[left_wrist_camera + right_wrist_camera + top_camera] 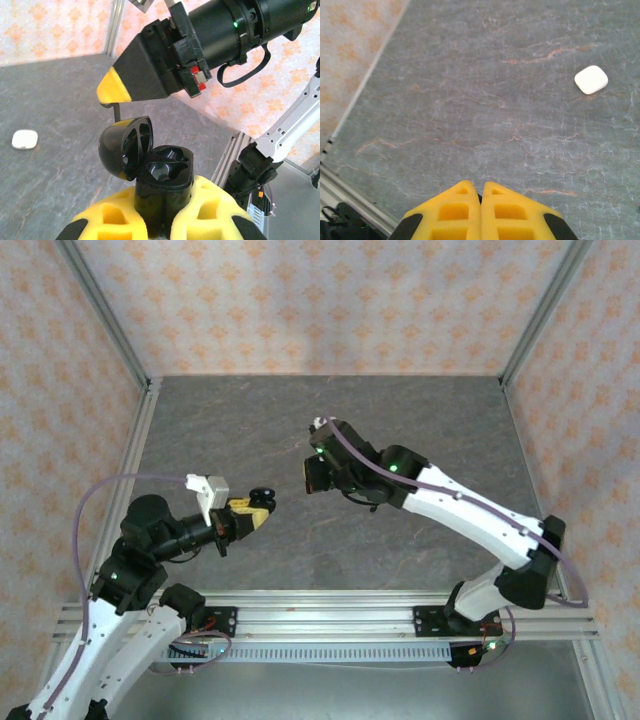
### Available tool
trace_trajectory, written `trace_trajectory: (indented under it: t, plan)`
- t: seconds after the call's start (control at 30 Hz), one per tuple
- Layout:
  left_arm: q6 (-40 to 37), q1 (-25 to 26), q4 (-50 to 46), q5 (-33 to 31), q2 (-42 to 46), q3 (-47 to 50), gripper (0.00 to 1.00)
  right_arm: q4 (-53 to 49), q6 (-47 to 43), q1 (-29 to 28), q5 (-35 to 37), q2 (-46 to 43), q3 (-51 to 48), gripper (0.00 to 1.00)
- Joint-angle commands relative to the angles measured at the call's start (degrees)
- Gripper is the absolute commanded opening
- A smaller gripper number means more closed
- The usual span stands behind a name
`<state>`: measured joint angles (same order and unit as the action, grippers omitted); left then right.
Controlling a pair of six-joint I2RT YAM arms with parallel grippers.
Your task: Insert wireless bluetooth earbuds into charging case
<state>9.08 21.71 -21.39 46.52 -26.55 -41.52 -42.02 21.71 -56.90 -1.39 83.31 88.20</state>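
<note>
Left wrist view: the left hand [161, 220] is clenched on the black charging case [165, 175], which sticks straight out from between its pads [215, 210], mouth pointing away from the hand, lid [125, 147] swung open leftward. Just beyond and above the lid hangs the clenched right hand [114, 89], with a thin dark sliver [117, 109] under its tip, perhaps an earbud, too small to tell. Far off, a white case [25, 139] lies on the bench [60, 165].
</note>
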Motion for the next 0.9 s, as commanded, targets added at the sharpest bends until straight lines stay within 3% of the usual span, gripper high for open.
trace_trajectory:
  t: [0.0,0.3,0.63,0.87]
  plan:
    - [-0.5,0.0,7.9,3.9,-2.7,-3.8,0.00,5.4,-1.3,0.0,1.3,-5.1,-1.1,0.02]
    - [-1.2,1.4,9.4,6.0,-11.0,-11.1,0.00,13.2,-5.4,-1.1,-3.1,-11.9,0.0,0.02]
    - [0.4,2.0,12.9,6.7,-16.8,-14.0,0.00,12.4,-14.0,-5.7,-5.1,-8.4,8.3,0.03]
    - [0.3,2.0,12.2,8.8,-18.7,-15.7,0.00,13.5,-15.7,-6.7,-6.0,-6.6,8.5,0.03]
